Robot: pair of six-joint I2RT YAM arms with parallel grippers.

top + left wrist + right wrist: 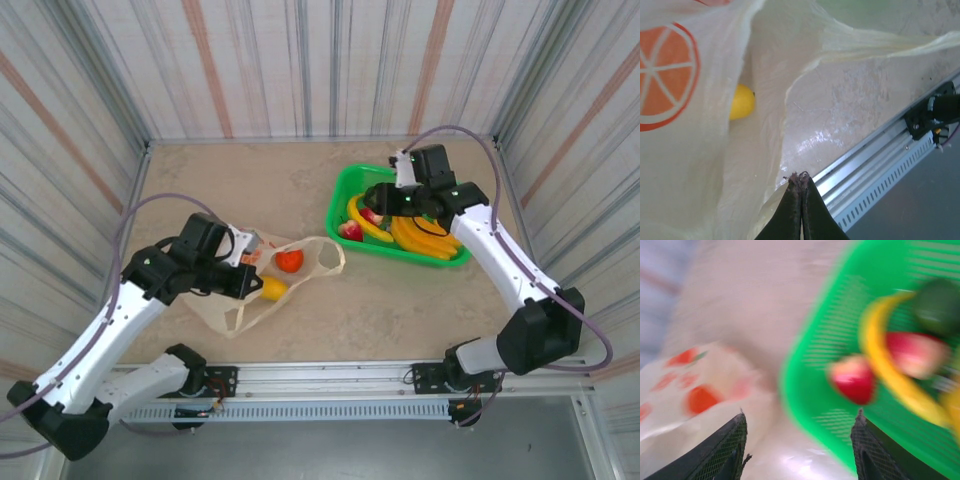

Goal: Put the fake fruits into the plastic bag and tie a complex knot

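Observation:
The plastic bag (228,306) lies at the left of the table with an orange fruit (290,261) and a yellow one (272,288) inside. My left gripper (243,279) is shut at the bag's rim. In the left wrist view the closed fingertips (801,176) pinch the film's edge, and the yellow fruit (742,101) shows through the bag (700,165). My right gripper (384,200) hovers open over the green basket (340,190), which holds bananas (425,240) and a red fruit (350,230). The blurred right wrist view shows the red fruit (855,380) ahead of my empty right gripper (800,415).
The metal rail (330,375) runs along the table's near edge, just past the bag. Striped walls (320,60) enclose the table on three sides. Bare tabletop (250,190) lies between bag and basket.

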